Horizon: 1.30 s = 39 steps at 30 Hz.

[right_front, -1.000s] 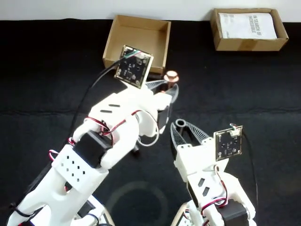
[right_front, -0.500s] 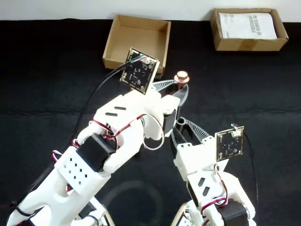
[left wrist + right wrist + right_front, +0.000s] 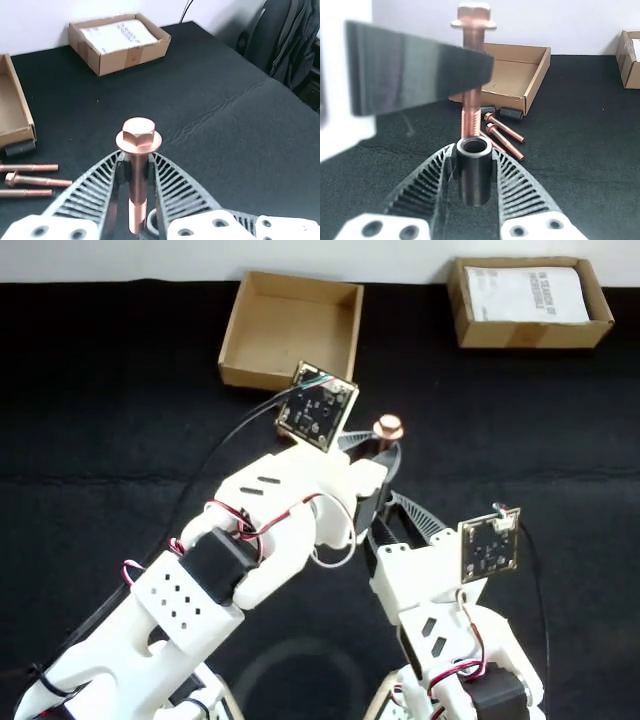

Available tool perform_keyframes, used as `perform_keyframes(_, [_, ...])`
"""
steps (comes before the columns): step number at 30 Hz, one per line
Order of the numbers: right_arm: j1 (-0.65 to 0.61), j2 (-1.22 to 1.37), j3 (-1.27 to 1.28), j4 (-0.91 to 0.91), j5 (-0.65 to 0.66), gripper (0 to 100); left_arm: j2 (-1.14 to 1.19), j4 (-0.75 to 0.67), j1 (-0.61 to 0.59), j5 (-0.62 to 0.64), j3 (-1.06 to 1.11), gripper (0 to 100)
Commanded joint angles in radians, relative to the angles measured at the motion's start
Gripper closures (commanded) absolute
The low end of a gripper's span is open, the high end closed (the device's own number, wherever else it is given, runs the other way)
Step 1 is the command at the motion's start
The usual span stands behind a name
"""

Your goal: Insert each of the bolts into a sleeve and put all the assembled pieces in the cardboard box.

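The left end effector [image 3: 136,161] was clenched on a copper bolt [image 3: 138,140], holding it upright by the shank with the hexagonal head above the fingertips. The right end effector [image 3: 474,153] was grasping a black sleeve [image 3: 474,172], also upright, with its open bore facing up. In the right wrist view the bolt [image 3: 472,75] hung directly over the sleeve, its threaded end reaching down to the rim; whether the tip had entered the bore could not be told. In the high view the 2 end effectors met near the middle of the black desk [image 3: 100,390], the bolt head [image 3: 388,427] showing just above the left end effector [image 3: 385,454].

Farther out, 3 loose bolts [image 3: 30,180] lay side by side on the desk, with 2 spare sleeves [image 3: 512,114] just beside the wall of the open cardboard box [image 3: 292,330]. A second box [image 3: 528,300], holding a printed sheet, sat well apart at the far edge.
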Motion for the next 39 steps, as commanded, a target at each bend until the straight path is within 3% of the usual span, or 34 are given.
perform_keyframes(1, [-0.007,-0.012,-0.007,-0.021,0.005,99.1,-0.033,-0.071,0.013,0.002,-0.016,99])
perform_keyframes(20, [-0.005,-0.012,0.018,-0.021,0.006,99.1,-0.081,-0.048,0.036,0.002,-0.064,99])
perform_keyframes(39, [0.019,-0.012,0.013,-0.021,0.006,99.1,-0.11,-0.055,0.036,0.0,0.087,99])
